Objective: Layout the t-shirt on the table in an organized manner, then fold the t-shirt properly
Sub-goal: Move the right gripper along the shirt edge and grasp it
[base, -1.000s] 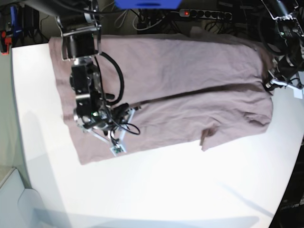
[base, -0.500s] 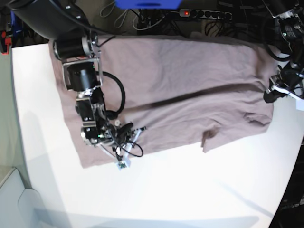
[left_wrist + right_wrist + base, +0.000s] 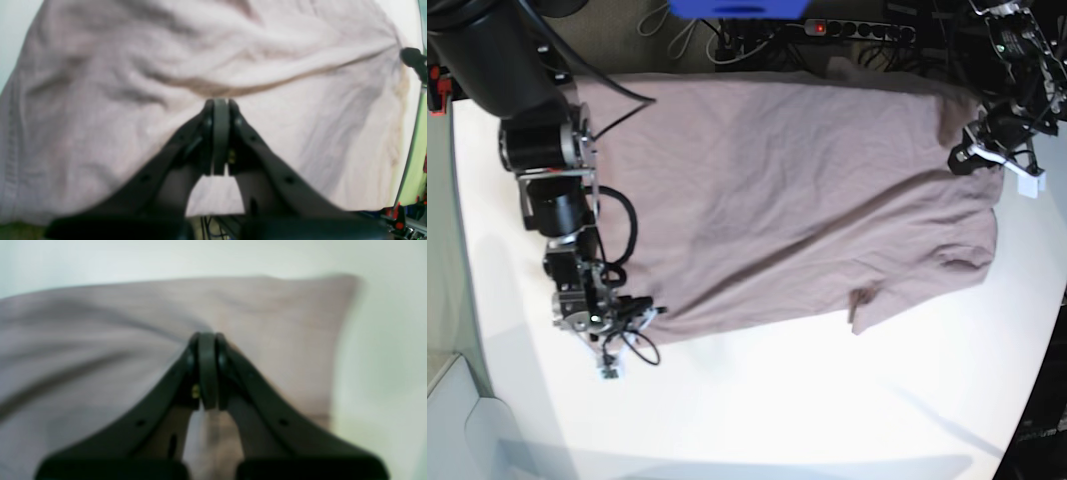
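The dusty mauve t-shirt [image 3: 787, 190] lies spread over the far half of the white table [image 3: 777, 400], creased and pulled taut between my two arms. At the shirt's near left corner my right gripper [image 3: 647, 312] is shut on the cloth. The right wrist view shows those jaws [image 3: 206, 336] pressed together on the fabric [image 3: 100, 323] close to a corner. My left gripper [image 3: 959, 158] is shut on the shirt's right edge. In the left wrist view its tips [image 3: 220, 101] pinch a raised ridge of cloth [image 3: 133, 66]. A sleeve [image 3: 862, 298] pokes out at the near edge.
A power strip [image 3: 857, 28] and cables lie behind the table's far edge, beside a blue object [image 3: 737, 8]. The table's curved left edge [image 3: 462, 250] runs close to my right arm. Bare white tabletop stretches along the near side.
My right arm has swung left and toward the near side, dragging the shirt's corner with it. My left gripper has risen toward the far edge. The cloth is drawn flatter.
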Available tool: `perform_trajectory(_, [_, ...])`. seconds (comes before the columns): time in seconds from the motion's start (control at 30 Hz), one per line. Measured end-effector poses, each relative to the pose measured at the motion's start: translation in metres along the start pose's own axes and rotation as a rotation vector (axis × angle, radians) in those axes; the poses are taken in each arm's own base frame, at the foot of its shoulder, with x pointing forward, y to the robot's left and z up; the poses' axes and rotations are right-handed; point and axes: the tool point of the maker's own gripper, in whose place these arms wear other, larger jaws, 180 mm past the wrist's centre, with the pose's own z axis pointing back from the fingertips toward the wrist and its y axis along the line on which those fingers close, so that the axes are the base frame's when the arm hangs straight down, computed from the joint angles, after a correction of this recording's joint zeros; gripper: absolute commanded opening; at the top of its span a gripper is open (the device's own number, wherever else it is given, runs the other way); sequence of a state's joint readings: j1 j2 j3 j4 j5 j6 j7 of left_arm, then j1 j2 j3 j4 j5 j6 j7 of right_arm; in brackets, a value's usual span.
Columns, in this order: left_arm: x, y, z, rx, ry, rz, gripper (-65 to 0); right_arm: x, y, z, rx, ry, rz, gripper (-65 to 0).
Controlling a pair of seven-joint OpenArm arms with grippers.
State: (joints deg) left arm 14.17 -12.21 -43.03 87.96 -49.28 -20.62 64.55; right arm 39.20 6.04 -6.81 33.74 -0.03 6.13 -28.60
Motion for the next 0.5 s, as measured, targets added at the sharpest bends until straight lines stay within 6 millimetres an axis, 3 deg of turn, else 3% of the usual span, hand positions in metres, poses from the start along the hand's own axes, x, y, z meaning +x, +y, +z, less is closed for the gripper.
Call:
perform_trajectory(0.13, [-0.004, 0.010, -0.001, 0.059, 0.023, -0.030, -65.0, 0.018, -0.011, 0.012, -0.016, -0.038, -0.030, -65.0])
perform_trajectory(0.23, [-0.010, 0.020, -0.003, 0.126, 0.057, -0.066, -65.0, 0.034, -0.024, 0.035, -0.023, -0.061, -0.121, -65.0])
perform_trajectory(0.33, [-0.009, 0.011, -0.013, 0.121, 0.068, -0.091, -65.0, 0.043, -0.035, 0.065, -0.052, -0.075, -0.153, -65.0])
perform_trajectory(0.4, [-0.002, 0.004, -0.021, 0.106, 0.055, -0.091, -65.0, 0.044, -0.025, 0.083, -0.048, -0.085, -0.154, -65.0])
perform_trajectory(0.5, [0.007, 0.006, -0.031, 0.101, 0.052, -0.065, -65.0, 0.021, 0.014, 0.103, 0.015, -0.066, -0.136, -65.0])
